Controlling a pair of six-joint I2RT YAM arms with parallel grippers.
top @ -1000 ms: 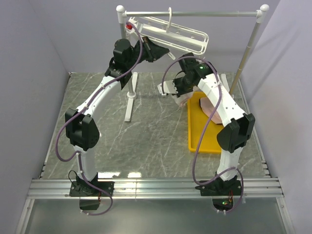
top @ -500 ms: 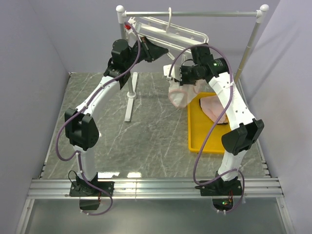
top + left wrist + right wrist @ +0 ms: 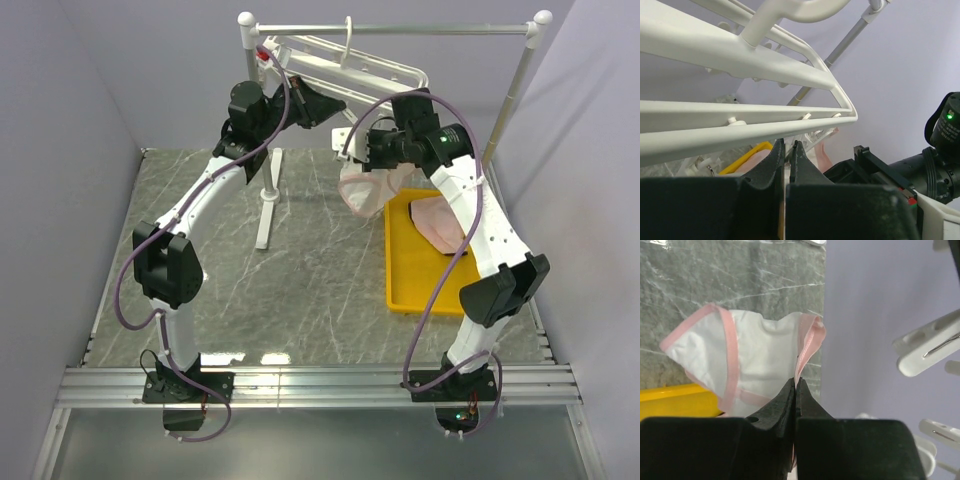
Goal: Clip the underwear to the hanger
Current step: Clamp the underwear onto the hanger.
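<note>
The white hanger [image 3: 350, 62] hangs tilted from the rail; its bars [image 3: 740, 55] fill the left wrist view. My left gripper [image 3: 340, 101] [image 3: 787, 144] sits just under it, shut on a pale clip that dangles from the lower bar. My right gripper [image 3: 350, 160] [image 3: 795, 382] is shut on the pink-trimmed edge of a pale underwear [image 3: 364, 192] [image 3: 755, 355]. The piece hangs free in the air just right of and below the left gripper. The hanger's clips [image 3: 925, 347] show to the right of the underwear.
A yellow tray [image 3: 395, 270] at the right holds another pink underwear [image 3: 440, 222]. The grey rail stand's left pole [image 3: 266, 190] rises from the marble table, its top rail [image 3: 420, 28] carries the hanger, and a slanted pole [image 3: 505, 110] stands at the right.
My right gripper has lifted the underwear off the tray and carried it up toward the hanger. The left gripper has stayed at the hanger, which shifted slightly.
</note>
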